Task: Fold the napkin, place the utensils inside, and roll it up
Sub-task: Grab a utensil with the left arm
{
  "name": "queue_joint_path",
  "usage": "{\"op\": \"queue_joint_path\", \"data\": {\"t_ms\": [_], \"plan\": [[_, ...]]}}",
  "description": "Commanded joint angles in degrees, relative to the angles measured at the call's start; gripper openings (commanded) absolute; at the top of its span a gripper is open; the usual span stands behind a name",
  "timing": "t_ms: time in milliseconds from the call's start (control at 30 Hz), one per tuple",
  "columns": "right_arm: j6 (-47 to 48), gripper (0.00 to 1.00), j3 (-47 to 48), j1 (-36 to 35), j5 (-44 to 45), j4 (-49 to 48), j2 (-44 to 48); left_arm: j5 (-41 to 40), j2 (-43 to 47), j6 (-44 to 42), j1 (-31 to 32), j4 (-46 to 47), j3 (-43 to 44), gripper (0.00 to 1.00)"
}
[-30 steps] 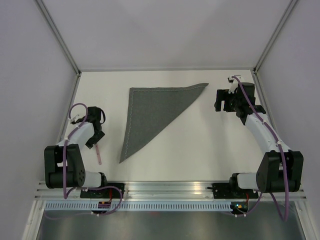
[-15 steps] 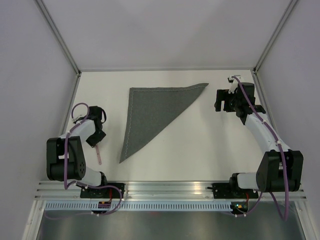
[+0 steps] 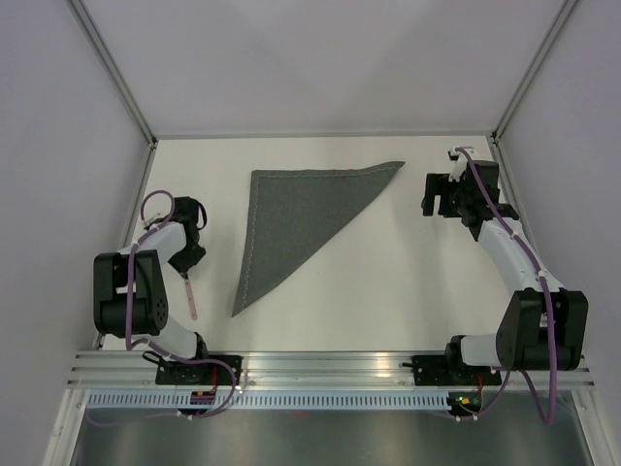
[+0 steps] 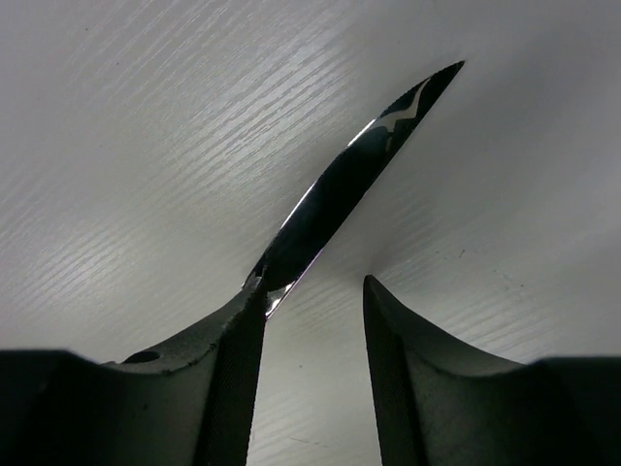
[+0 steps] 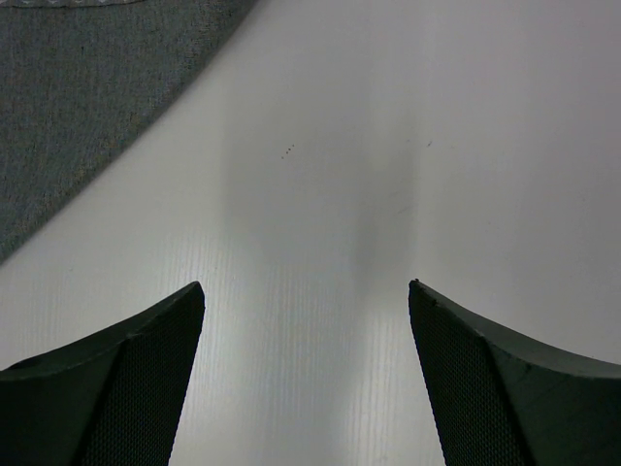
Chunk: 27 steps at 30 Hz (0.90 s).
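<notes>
With the napkin (image 3: 291,216) folded triangular, the knife (image 4: 359,165) sits ungrasped at the parted left pincer (image 4: 310,286) (right pincer (image 5: 306,283) parted, empty); loading and rolling remain.

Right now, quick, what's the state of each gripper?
Left gripper: partly open, knife at one fingertip, not clamped.
Right gripper: open, empty.

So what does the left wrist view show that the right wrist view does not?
Only the left wrist view shows the knife-like utensil, its near end at one finger of the left claw, whose fingers stand slightly apart. Only the right wrist view shows an edge of the dark grey napkin, at the upper left, and the right claw, wide open. Both show the white table and two dark fingers with nothing between them.
</notes>
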State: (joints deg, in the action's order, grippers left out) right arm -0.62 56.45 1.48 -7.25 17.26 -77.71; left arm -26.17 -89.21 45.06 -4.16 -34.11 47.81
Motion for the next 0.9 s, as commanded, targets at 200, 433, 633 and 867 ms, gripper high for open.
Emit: {"op": "queue_joint_path", "data": {"t_ms": [200, 433, 633, 867], "plan": [[0.10, 0.91, 0.86, 0.20, 0.92, -0.20, -0.33, 3.50, -3.60, -3.66, -0.41, 1.15, 2.90, 0.44], [0.18, 0.91, 0.77, 0.46, 1.01, -0.12, -0.33, 4.38, -0.53, -4.63, -0.58, 0.80, 3.69, 0.56], [0.18, 0.90, 0.77, 0.72, 1.44, -0.12, -0.86, 2.36, 3.94, -5.86, -1.28, -2.71, 3.78, 0.63], [0.10, 0.90, 0.77, 1.42, 1.45, -0.12, -1.04, 5.24, 8.52, -8.06, -5.50, -3.16, -2.90, 0.63]]}}
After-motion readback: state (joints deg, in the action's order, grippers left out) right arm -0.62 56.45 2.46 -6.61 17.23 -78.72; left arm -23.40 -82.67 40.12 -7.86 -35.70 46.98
